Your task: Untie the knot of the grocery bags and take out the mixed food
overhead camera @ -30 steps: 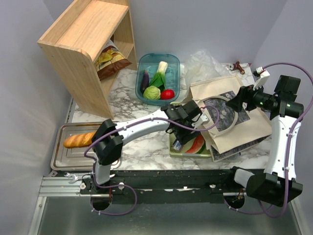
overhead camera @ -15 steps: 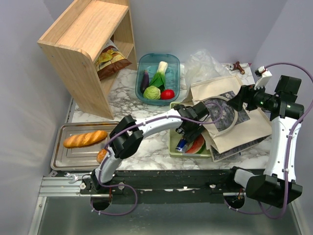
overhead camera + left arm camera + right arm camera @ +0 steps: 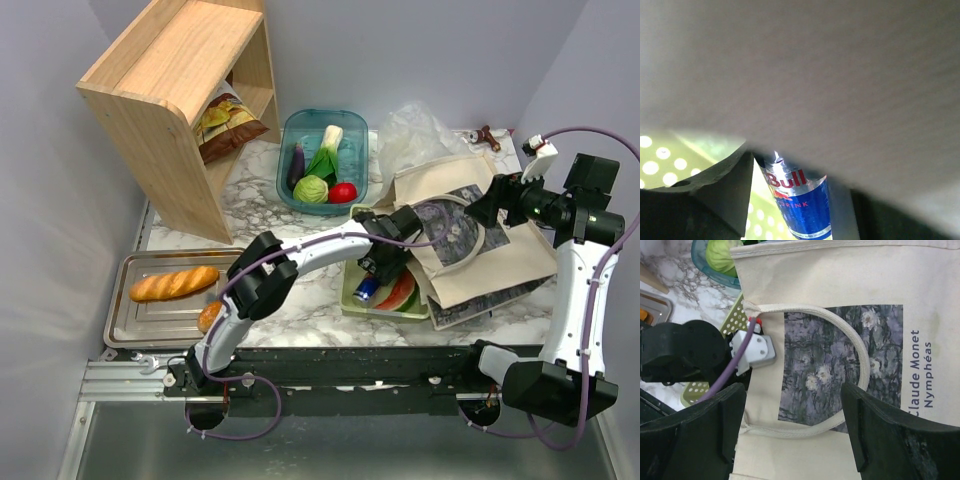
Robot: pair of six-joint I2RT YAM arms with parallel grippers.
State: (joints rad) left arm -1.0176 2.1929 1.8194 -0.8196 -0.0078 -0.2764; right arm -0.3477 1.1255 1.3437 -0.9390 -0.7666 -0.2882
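A blue-silver can [image 3: 365, 290] lies beside a watermelon wedge [image 3: 401, 293] on a green perforated tray [image 3: 350, 300]. My left gripper [image 3: 383, 265] is down on it under the edge of a canvas tote [image 3: 470, 250]. In the left wrist view the can [image 3: 800, 200] sits between my fingers [image 3: 725, 195], touching the right one and the left tip. My right gripper [image 3: 490, 207] hovers open and empty over the tote's print [image 3: 840, 355]. A crumpled translucent grocery bag [image 3: 412, 130] lies behind the tote. The eggplant [image 3: 296, 163], cabbage [image 3: 311, 189] and tomato [image 3: 343, 192] are in the teal basket [image 3: 352, 125].
A wooden shelf [image 3: 170, 90] at the back left holds a chips bag [image 3: 226, 122]. A metal tray [image 3: 130, 325] at the front left holds a long bread loaf [image 3: 172, 284] and a roll [image 3: 209, 316]. A leafy vegetable [image 3: 326, 148] is in the basket.
My left gripper has dropped from the tote's mouth onto the can. The green tray has shifted slightly left. The right arm has barely moved.
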